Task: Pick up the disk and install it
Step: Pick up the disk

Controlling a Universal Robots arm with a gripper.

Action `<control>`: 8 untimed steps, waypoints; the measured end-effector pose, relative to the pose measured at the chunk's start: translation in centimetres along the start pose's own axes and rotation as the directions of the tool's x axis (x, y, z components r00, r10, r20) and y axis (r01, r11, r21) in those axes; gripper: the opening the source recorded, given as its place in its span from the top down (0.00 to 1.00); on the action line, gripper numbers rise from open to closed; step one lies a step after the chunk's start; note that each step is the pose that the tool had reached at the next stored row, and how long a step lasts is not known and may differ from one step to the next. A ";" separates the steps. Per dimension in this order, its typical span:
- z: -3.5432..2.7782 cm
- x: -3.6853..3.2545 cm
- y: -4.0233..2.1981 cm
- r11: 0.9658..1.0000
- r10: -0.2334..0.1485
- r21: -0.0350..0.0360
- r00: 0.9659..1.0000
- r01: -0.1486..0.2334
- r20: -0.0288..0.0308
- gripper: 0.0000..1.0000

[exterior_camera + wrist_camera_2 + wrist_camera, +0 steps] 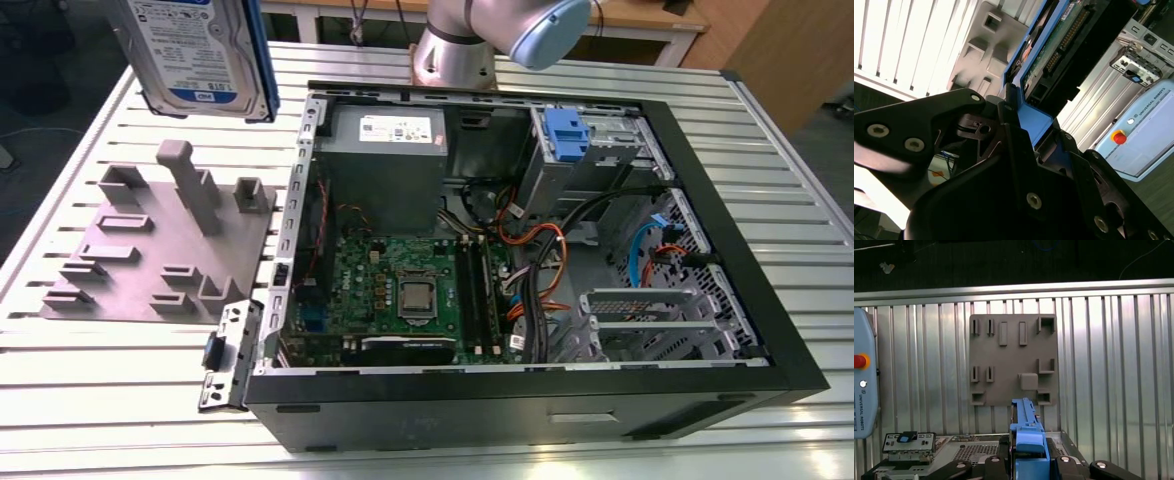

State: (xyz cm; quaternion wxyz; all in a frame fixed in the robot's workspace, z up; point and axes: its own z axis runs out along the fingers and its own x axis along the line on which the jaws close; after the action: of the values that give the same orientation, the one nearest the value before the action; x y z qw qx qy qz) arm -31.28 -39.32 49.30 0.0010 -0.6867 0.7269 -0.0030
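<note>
- Slatted metal table [120, 400] carries the open computer case [781, 300], and on the exterior view's left lies a grey slotted fixture plate [147, 250].
- I see the disk [200, 50] aloft above that plate, upright, its label toward the exterior camera, touching neither plate nor table.
- In the second wrist view the gripper [1029, 130] pinches the disk's blue end, jaws pressed against both of its sides. I judge this hold leaves the far end free to enter a bay.
- Inside the case a blue-tabbed carrier [566, 135] sits near the grey power supply [387, 130], well apart from the disk.
</note>
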 end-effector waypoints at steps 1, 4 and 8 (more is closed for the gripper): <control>0.00 0.04 -0.01 1.000 0.000 0.000 1.000 0.000 0.000 0.64; 0.00 0.21 -0.04 1.000 0.000 0.000 1.000 0.000 0.000 0.64; 0.01 0.40 -0.12 1.000 0.001 0.000 1.000 -0.001 0.000 0.64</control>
State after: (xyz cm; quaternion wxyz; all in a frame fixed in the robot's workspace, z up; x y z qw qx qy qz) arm -31.18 -39.72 49.29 0.0010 -0.6864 0.7273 -0.0030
